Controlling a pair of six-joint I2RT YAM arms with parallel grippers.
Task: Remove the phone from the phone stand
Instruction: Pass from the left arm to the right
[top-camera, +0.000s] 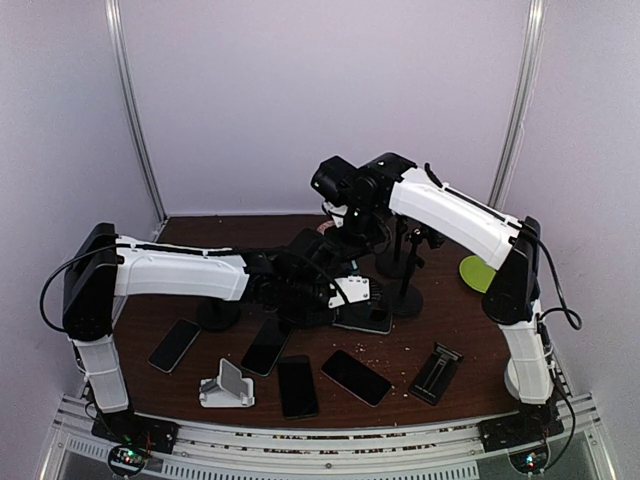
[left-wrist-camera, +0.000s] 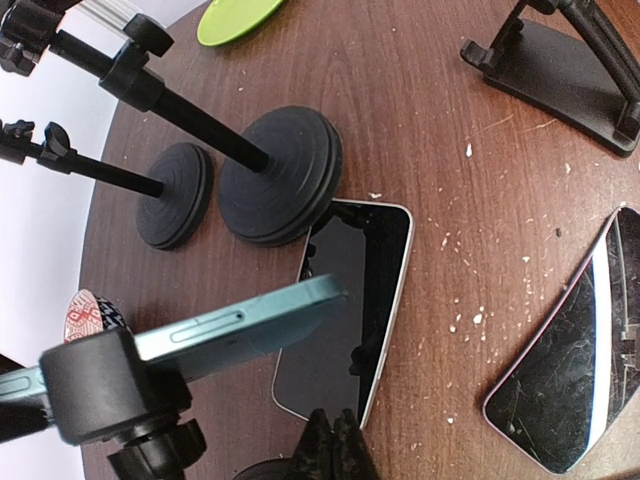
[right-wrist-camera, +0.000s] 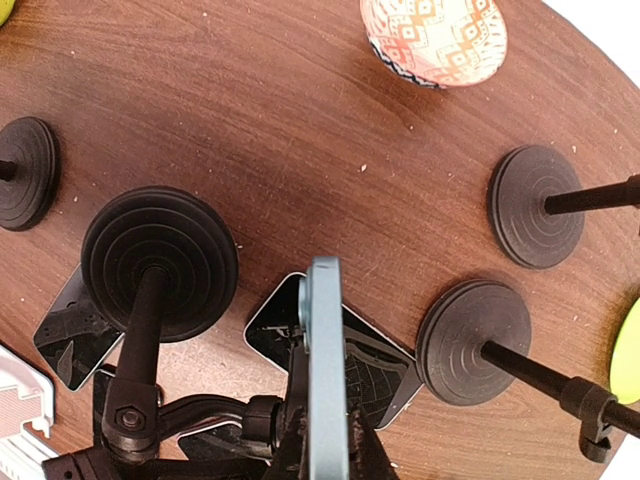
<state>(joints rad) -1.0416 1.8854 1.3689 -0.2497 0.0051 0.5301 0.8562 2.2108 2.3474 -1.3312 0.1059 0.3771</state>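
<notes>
The phone (right-wrist-camera: 326, 350) is light blue and stands on edge in the right wrist view, with my right gripper (right-wrist-camera: 325, 455) shut on its lower part, a finger on each face. In the left wrist view the same phone (left-wrist-camera: 230, 325) sits in the black clamp (left-wrist-camera: 95, 385) of the phone stand, raised above the table. My left gripper (left-wrist-camera: 335, 445) is shut with nothing in it, hovering over the corner of a dark phone (left-wrist-camera: 350, 300) that lies flat. In the top view both grippers meet at mid-table, and the blue phone is hidden there.
Round black stand bases (right-wrist-camera: 160, 262) (right-wrist-camera: 473, 341) flank the flat phone. Several phones (top-camera: 298, 385) (top-camera: 174, 344) lie near the front edge, with a white stand (top-camera: 226, 387) and a black folding stand (top-camera: 436, 372). A green disc (top-camera: 478, 272) sits at right, a patterned bowl (right-wrist-camera: 434, 38) at the back.
</notes>
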